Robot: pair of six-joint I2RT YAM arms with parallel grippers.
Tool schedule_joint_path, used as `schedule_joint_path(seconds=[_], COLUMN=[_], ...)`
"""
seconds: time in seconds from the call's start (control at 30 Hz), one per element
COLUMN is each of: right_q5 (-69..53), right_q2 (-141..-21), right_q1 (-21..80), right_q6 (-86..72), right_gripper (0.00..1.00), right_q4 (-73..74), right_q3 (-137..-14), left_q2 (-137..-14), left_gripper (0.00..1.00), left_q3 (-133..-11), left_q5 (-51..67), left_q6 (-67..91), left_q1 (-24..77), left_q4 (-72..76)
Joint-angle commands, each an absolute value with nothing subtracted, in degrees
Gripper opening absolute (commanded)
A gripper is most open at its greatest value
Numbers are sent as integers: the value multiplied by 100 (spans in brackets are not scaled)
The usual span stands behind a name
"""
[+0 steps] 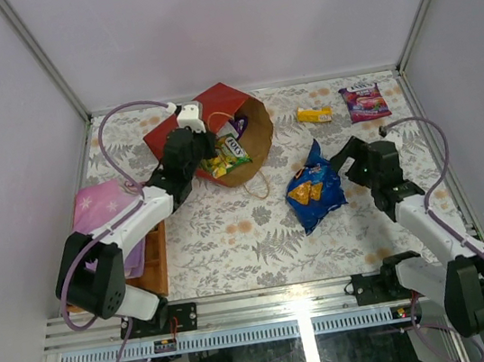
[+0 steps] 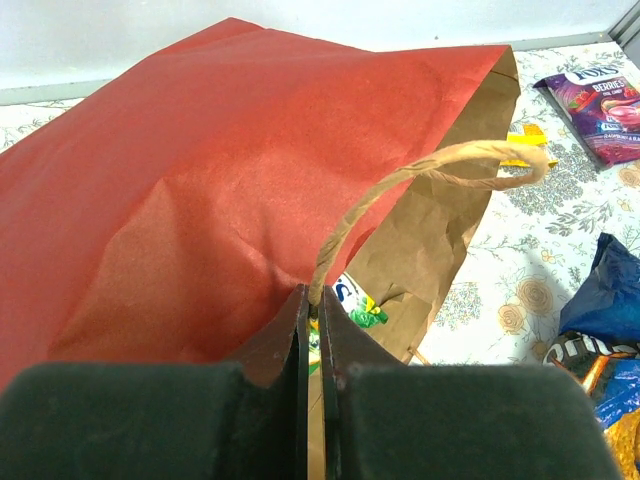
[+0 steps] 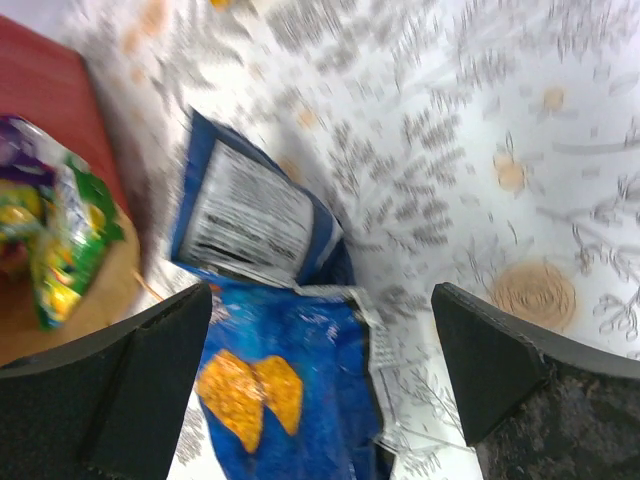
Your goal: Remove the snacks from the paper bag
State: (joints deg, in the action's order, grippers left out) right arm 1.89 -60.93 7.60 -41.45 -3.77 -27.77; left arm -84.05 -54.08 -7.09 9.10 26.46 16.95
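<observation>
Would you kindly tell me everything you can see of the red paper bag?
The paper bag is red outside and brown kraft inside, creased, with a twisted tan cord handle. It lies on its side at the far left of the table, mouth open toward the right arm. The left end effector is shut on its upper rim by the handle's base. A green-yellow packet and a purple packet show in the mouth.
</observation>
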Motion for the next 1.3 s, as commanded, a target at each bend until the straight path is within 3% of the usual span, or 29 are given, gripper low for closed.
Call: schedule_joint_path(seconds=[0.0,0.23,0.4,0.6,0.77,0.93,1.17,1.23,1.27], right_q5=[745,455,-941,-1510,-982,-594,-504,-486,-522], right_q2=[-5619,-5939,-7344,-8834,-9483,-9809,-10285,-10338,-10337], right_q1=[784,791,791,809,1113,1323,1466,1491,1486], right_q6=[-4114,-3374,-2882,-2553,-2025,-1838,-1634,-1610,-1612], right_gripper=[99,99,99,91,89,88,79,72,64], right_q4=[-779,-717,-606,284,1578,2066,2570,2614,2612], right_q3=[-3195,-3618,-4873,-6520,-7419,-7438,-7613,-7612,-7611], left_q2=[-8521,-8685,-8693,-8637,-8640,-8676,-8641,-8624,-8618], left_gripper=[2,2,2,2,1,1,1,1,1], left_q3=[-5603,-5706,-5741,-5710,-5712,-5738,-5738,-5737,-5735], left_q5=[-901,-748,-688,-801,-916,-900,-942,-948,-952], left_q6=[809,852,870,797,731,729,696,686,686], left_q1=[2588,2593,2594,2593,2593,2593,2594,2592,2593], left_q4=[1740,1698,1653,1609,1612,1591,1552,1539,1532])
